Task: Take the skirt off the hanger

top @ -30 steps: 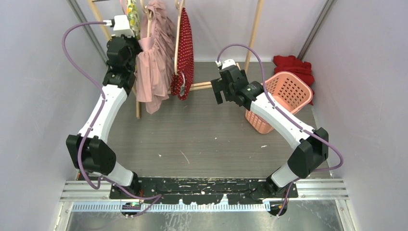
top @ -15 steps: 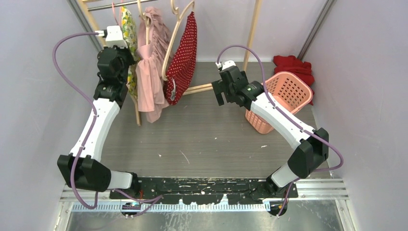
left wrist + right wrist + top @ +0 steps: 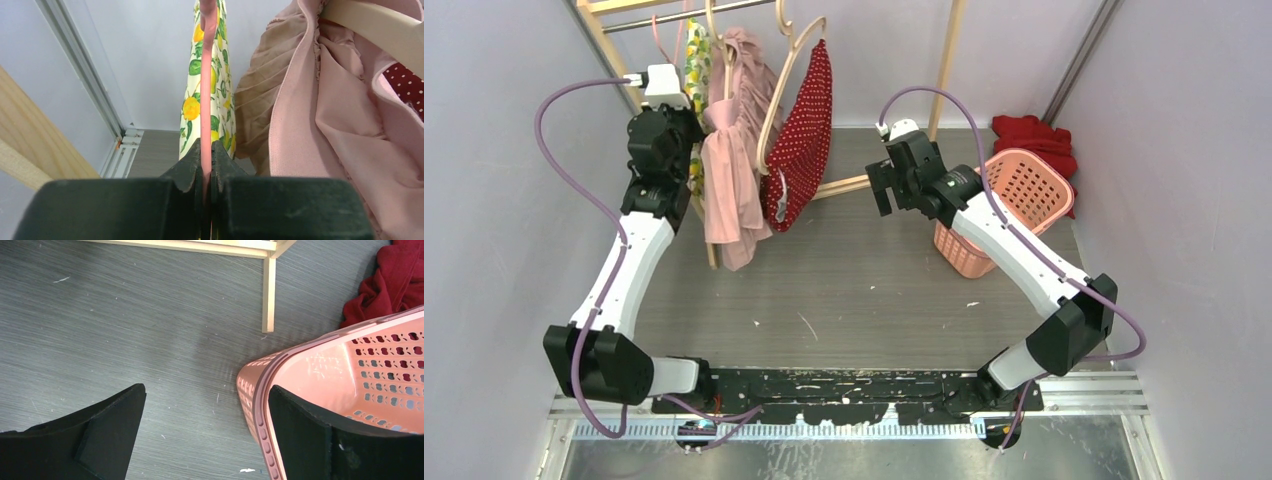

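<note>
A lemon-print skirt (image 3: 692, 62) hangs on a thin pink hanger at the left end of the rack; in the left wrist view the skirt (image 3: 192, 102) hangs just behind the hanger's pink rod (image 3: 208, 70). My left gripper (image 3: 682, 118) (image 3: 207, 150) is shut on that pink rod. My right gripper (image 3: 879, 188) (image 3: 206, 392) is open and empty, above the floor beside the basket.
A pink dress (image 3: 729, 170) (image 3: 320, 125) and a red polka-dot garment (image 3: 802, 125) on a wooden hanger (image 3: 779, 90) hang beside the skirt. The rack's wooden post (image 3: 949, 70) (image 3: 269, 290), a pink basket (image 3: 1014, 190) (image 3: 350, 375) and red cloth (image 3: 1034, 135) (image 3: 395, 285) are at right.
My left arm has drawn back with the pink hanger still gripped, and the hanging garments have swayed. The right gripper has shifted slightly right and stays open.
</note>
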